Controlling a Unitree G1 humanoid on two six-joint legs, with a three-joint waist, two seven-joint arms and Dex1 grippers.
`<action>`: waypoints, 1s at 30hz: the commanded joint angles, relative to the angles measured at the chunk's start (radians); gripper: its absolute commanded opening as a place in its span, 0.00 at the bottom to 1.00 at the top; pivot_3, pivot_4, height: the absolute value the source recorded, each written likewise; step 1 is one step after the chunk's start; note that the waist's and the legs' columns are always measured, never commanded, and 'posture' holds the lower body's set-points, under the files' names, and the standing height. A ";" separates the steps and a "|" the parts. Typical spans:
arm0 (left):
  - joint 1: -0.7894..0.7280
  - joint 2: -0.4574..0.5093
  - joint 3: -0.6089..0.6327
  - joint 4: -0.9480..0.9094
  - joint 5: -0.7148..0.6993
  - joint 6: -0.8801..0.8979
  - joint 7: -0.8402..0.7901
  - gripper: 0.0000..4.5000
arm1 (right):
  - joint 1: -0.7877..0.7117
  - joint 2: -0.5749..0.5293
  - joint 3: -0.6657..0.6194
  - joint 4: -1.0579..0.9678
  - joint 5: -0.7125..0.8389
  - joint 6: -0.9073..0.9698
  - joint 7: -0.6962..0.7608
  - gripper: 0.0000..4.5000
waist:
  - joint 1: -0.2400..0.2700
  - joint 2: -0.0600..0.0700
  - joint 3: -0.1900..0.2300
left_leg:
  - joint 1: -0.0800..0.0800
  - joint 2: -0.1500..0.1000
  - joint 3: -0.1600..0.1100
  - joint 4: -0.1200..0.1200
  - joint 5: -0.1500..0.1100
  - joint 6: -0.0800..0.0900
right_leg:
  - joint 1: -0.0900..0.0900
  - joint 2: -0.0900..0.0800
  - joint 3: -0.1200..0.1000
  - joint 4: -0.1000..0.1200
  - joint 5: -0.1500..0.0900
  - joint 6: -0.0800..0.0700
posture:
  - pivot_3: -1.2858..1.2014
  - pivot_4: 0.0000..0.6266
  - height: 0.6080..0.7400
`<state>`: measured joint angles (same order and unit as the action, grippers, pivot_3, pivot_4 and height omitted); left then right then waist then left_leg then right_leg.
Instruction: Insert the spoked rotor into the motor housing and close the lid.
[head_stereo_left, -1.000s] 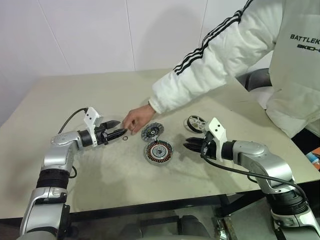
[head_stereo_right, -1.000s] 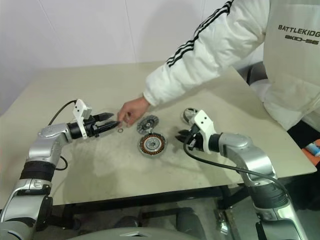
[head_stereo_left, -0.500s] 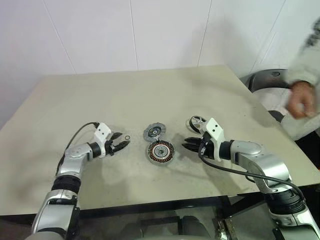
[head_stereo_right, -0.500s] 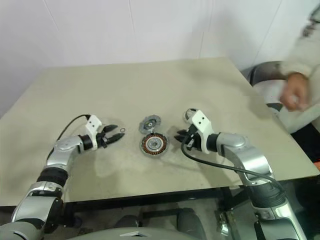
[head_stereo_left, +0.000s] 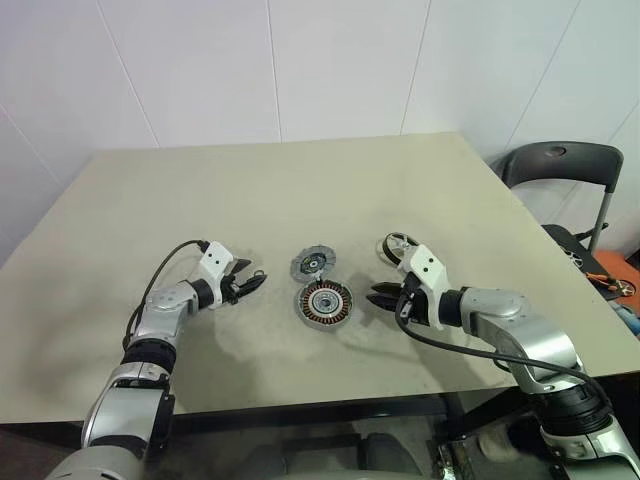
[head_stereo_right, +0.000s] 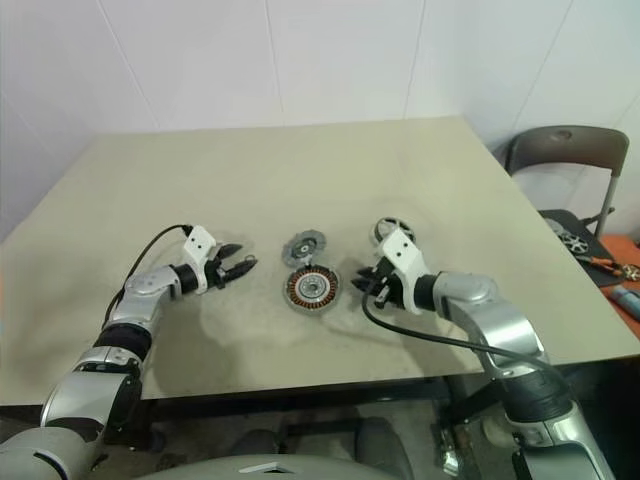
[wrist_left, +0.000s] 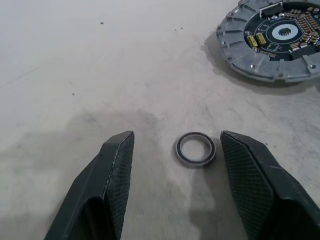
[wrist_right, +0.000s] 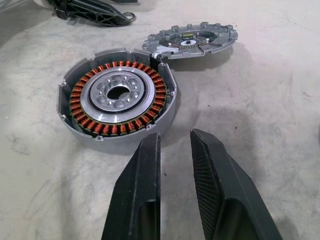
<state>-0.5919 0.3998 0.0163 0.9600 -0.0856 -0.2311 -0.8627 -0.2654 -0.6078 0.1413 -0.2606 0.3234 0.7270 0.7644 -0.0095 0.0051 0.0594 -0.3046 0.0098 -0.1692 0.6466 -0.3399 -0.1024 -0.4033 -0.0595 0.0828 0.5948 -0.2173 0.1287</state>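
The motor housing (head_stereo_left: 322, 301), a short silver cylinder with copper windings, lies open on the table's middle. Touching its far side is the lid (head_stereo_left: 312, 264), a flat grey ribbed disc with a dark centre. The spoked rotor (head_stereo_left: 395, 245) lies flat to the right of both, just beyond my right wrist. My right gripper (wrist_right: 175, 134) points at the housing (wrist_right: 117, 97) from close by, open by a narrow gap with nothing in it. My left gripper (wrist_left: 175, 137) is open and low over the table. A tiny ring (wrist_left: 196, 149) lies between its fingertips, left of the lid (wrist_left: 277, 37).
A dark chair (head_stereo_left: 560, 160) stands past the table's right edge, with small tools (head_stereo_left: 610, 282) on a surface beside it. The beige table (head_stereo_left: 300, 190) reaches back to a white wall.
The person's arm and hand, which reached to the ring and lid, have withdrawn to the right and out of view. My left gripper has sunk to the table around the ring. The camera has shifted.
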 joint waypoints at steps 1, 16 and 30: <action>-0.023 -0.024 -0.011 0.000 0.010 -0.007 0.002 0.65 | -0.002 0.000 0.000 -0.031 -0.011 -0.025 -0.007 0.22 | 0.000 0.000 0.000 | 0.000 0.000 0.000 0.000 0.000 0.000 | 0.000 0.000 0.000 0.000 0.000 0.000 | 0.52 0.00 1.00; -0.024 -0.013 -0.001 0.030 0.031 0.002 0.023 0.61 | 0.001 0.002 0.010 -0.026 -0.015 -0.031 -0.015 0.21 | -0.002 0.000 0.000 | 0.000 0.000 0.000 0.000 0.000 0.000 | 0.000 0.000 0.000 0.000 0.000 0.000 | 0.52 0.00 1.00; -0.008 -0.010 0.016 0.001 0.004 0.032 0.012 0.16 | -0.026 0.011 0.019 0.003 -0.027 -0.040 -0.003 0.21 | -0.006 0.000 0.000 | 0.001 0.000 0.000 0.000 0.000 0.000 | 0.000 0.000 0.000 0.001 0.000 0.000 | 0.52 0.00 1.00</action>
<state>-0.6026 0.3799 0.0190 0.9635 -0.0781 -0.2048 -0.8680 -0.2645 -0.6037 0.1685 -0.2478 0.2968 0.7092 0.7565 -0.0157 0.0051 0.0593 -0.3034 0.0097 -0.1692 0.6467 -0.3399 -0.1024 -0.4031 -0.0593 0.0829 0.5958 -0.2173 0.1284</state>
